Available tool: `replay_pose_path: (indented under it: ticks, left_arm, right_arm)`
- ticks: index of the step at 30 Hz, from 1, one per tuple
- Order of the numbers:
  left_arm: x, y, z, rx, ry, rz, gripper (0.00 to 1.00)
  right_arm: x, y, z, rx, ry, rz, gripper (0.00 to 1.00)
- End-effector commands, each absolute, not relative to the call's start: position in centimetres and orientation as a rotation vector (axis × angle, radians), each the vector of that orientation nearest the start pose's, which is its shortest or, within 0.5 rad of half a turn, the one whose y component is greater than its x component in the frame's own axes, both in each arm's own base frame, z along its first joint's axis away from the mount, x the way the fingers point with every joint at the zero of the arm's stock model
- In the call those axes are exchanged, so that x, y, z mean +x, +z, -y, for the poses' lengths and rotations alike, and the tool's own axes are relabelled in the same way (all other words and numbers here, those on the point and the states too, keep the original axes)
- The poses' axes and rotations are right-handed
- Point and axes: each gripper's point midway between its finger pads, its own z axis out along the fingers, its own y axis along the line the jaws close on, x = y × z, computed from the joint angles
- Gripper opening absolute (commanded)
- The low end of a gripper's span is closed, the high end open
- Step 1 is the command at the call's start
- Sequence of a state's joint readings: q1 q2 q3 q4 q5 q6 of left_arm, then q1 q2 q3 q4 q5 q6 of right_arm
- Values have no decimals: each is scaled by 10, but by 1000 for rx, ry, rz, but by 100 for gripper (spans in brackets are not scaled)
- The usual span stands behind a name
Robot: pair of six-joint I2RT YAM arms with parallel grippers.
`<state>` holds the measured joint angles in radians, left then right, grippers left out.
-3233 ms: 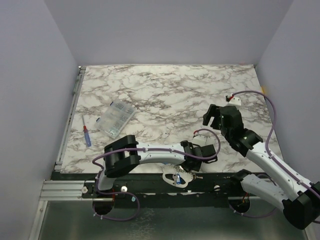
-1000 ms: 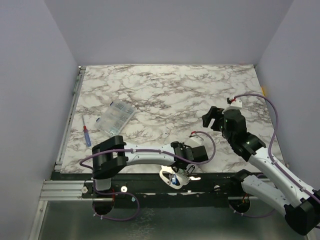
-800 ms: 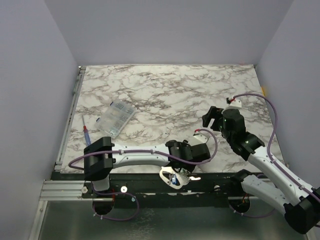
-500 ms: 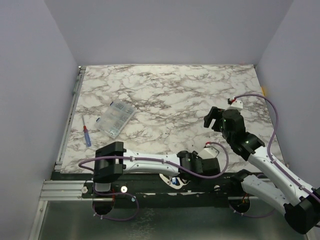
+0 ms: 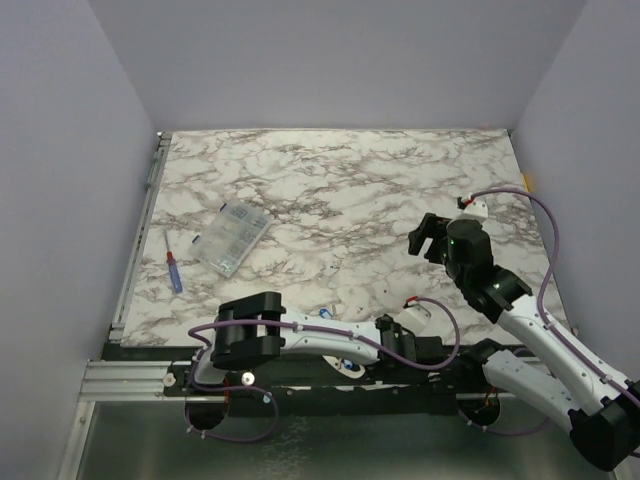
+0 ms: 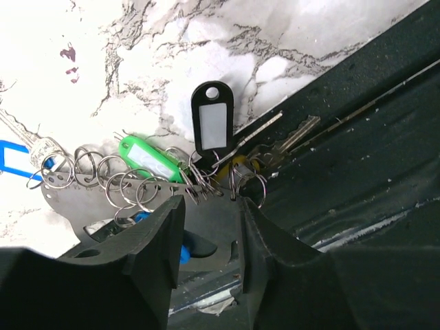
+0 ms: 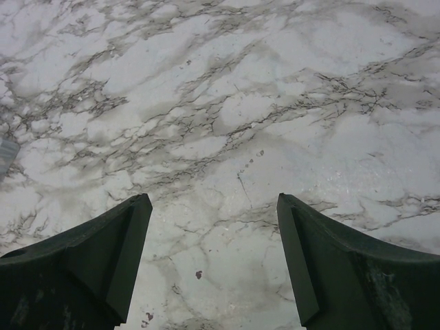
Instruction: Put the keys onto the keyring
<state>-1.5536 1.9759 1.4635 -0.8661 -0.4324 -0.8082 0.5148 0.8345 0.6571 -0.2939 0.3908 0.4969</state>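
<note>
now, counter: white marble-patterned counter (image 5: 340, 190) with a dark metal rail (image 6: 357, 172) along its near edge
keyring: pale grey flat metal plate (image 6: 206, 220) carrying a row of wire split rings, lying at the counter's near edge, partly over the rail
keys: silver metal keys (image 6: 275, 148) bunched at the right end of that row of rings, their blades pointing out over the rail; whether they are threaded on cannot be told
tags: 1 black plastic tag with a white insert (image 6: 212, 124), 1 green plastic tag (image 6: 148, 157) and 1 blue plastic tag (image 6: 10, 155), all among the rings
left end effector: (image 6: 210, 206) low over the keyring, fingers partly spread with the plate showing in the gap; whether they touch it cannot be told
right end effector: (image 7: 213, 199) spread wide over bare marble, holding nothing, well apart from the keyring
box: clear plastic compartment box (image 5: 232, 238) at the left of the counter
screwdriver: small blue-and-red-handled screwdriver (image 5: 174, 271) just left of the box
</note>
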Motion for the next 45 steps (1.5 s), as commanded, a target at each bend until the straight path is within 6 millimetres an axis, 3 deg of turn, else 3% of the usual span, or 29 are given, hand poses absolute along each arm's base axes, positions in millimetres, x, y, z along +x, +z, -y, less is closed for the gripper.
replay_pose_path:
  ticks: [1,12,24,26,29,30,38,45]
  left_arm:
    - [60,37,385,867,49,-2470,40]
    - [68,40,389,827,57,-2435,32]
    - [73,25,380,827,121,-2421,27]
    - [73,21,379,837,134,-2416,23]
    - [73,16,377,858,143,-2410,0]
    - [74,17,378,864,136,-2406,0]
    - [92,56,370,924,3,-2311,0]
    - [94,107,360,988,-313,-2154,0]
  right_arm:
    - [279,183,-104,219,267,-1996,84]
    - [278,181,-107,207,282,-2002,84]
    - [279,179,-111,190,298,-2010,84]
    - [279,178,-112,188,299,-2012,84]
    - [279,177,-112,186,298,-2015,84]
    - [279,177,-112,184,297,-2017,84]
    - [281,177,-110,192,277,-2022,84]
    - [273,195,-124,136,406,-1961,83]
